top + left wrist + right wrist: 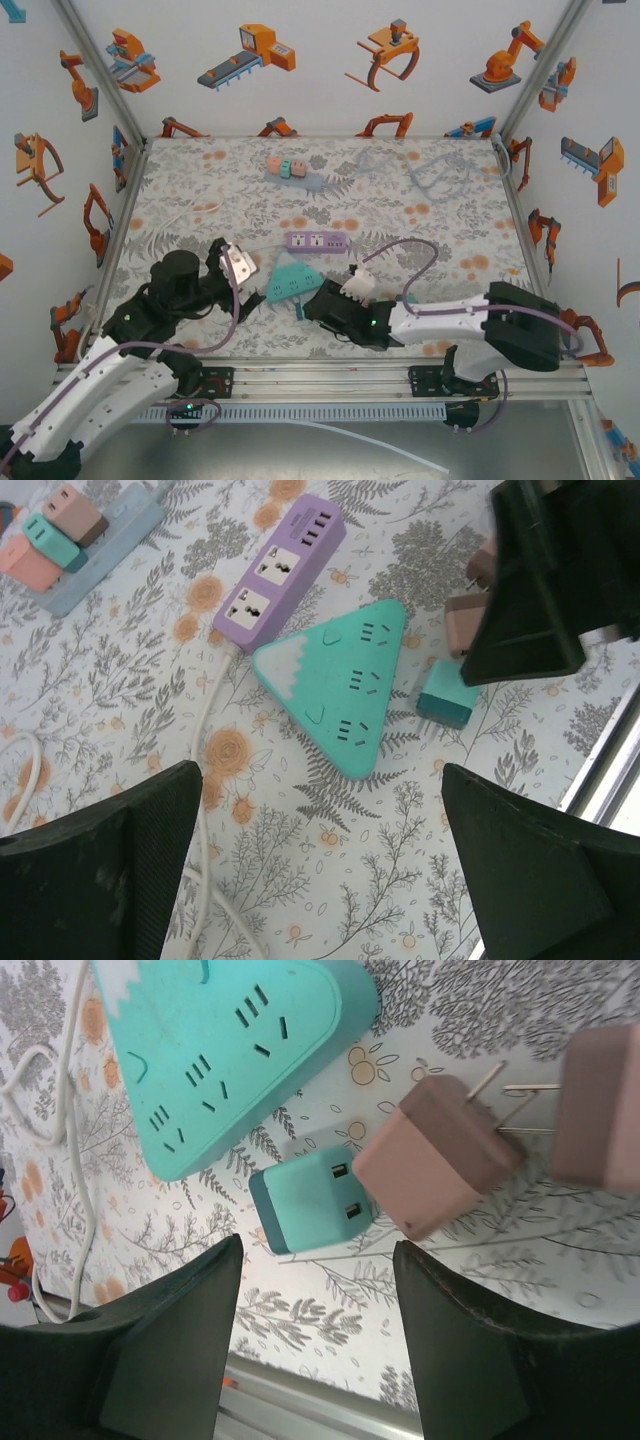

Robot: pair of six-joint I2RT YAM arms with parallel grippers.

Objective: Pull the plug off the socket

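As the socket [220, 1050] lies flat, a teal plug [310, 1200] rests alongside.

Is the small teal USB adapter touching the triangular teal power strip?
Apart. The right wrist view shows a strip of patterned table between the teal USB adapter and the edge of the triangular power strip.

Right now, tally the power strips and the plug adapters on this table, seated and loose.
Power strips: 3 (light blue strip, purple strip, teal triangular strip)
Adapters seated on the light blue strip: 3 (salmon adapter, teal adapter, brown-pink adapter)
Loose adapters: 3 (teal USB adapter, dusty-pink pronged adapter, second dusty-pink pronged adapter)
Total: 9
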